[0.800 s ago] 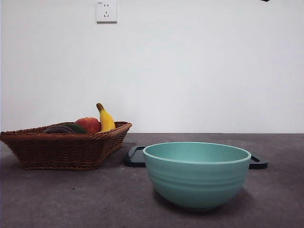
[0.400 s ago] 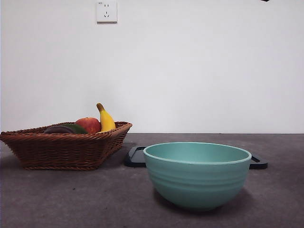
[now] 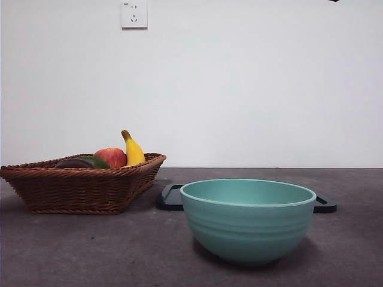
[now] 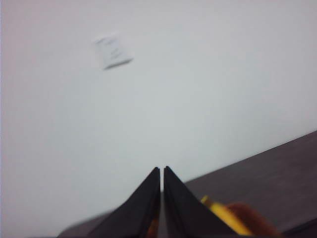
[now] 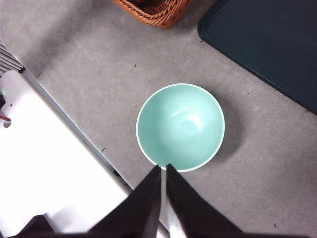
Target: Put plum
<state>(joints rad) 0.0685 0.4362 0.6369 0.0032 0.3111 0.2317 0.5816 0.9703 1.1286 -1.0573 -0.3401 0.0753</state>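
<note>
Left gripper (image 4: 161, 171): two smooth matte-black jaws, each a long wedge tapering to a fine tip, blurred, with only a thin pale slit between them. Right gripper (image 5: 163, 168): the same black tapering wedges, sharper edged, plain surfaces without visible screws, cables or markings.

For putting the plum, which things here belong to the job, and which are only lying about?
Belong to the job:
plum, dark, in the basket
left gripper, shut, short of the basket, pointing at the wall
right gripper, shut, short of the bowl

Only lying about:
red fruit
banana
green fruit
black tray
wall socket
</note>
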